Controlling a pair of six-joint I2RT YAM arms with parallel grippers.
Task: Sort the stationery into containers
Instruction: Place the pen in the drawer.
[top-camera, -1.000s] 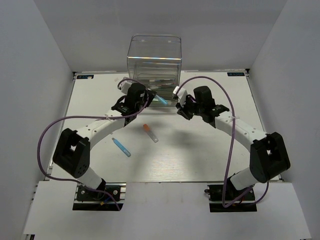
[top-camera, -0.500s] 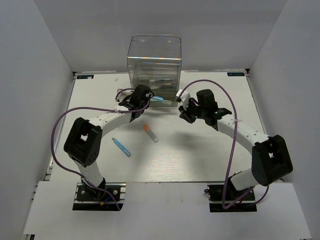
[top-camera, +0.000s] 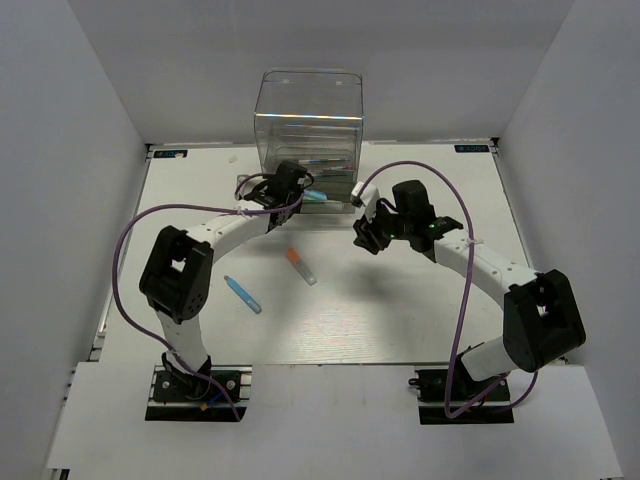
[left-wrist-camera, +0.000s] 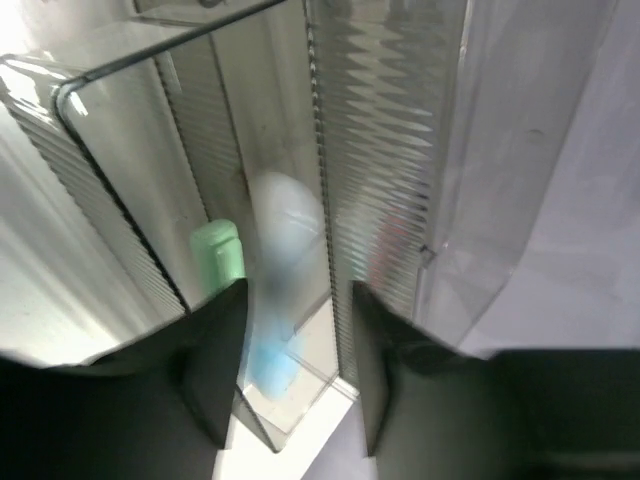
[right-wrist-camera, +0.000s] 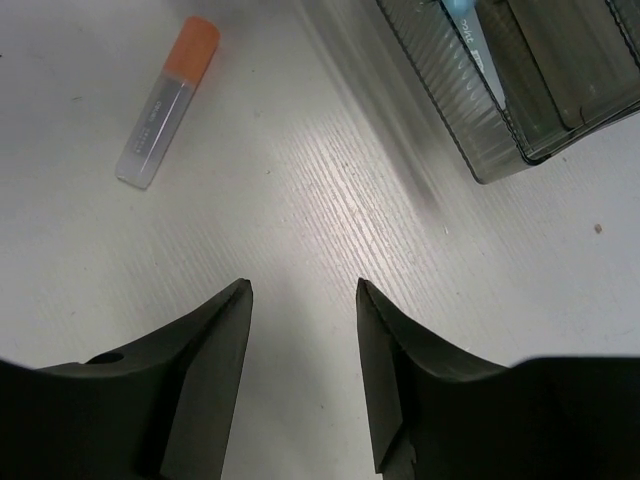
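At the far edge of the desk (top-camera: 400, 310), seen from above, the clear cabinet (top-camera: 308, 115) is standing with a low drawer (top-camera: 338, 192) pulled out. An orange marker (top-camera: 301, 266) and a light-blue marker (top-camera: 242, 295) are lying well apart in front. The left tool (top-camera: 300, 193) is reaching over the drawer, farther forward than a second ago. The right tool (top-camera: 362, 238) is hanging just beside the drawer, having drawn back.

On the left wrist, the fingers (left-wrist-camera: 215, 370) are standing spread, gripping nothing. Below them a blurred blue marker (left-wrist-camera: 280, 300) is lying beside a mint-green marker (left-wrist-camera: 218, 262).

On the right wrist, the fingers (right-wrist-camera: 215, 380) are spread over bare desk.
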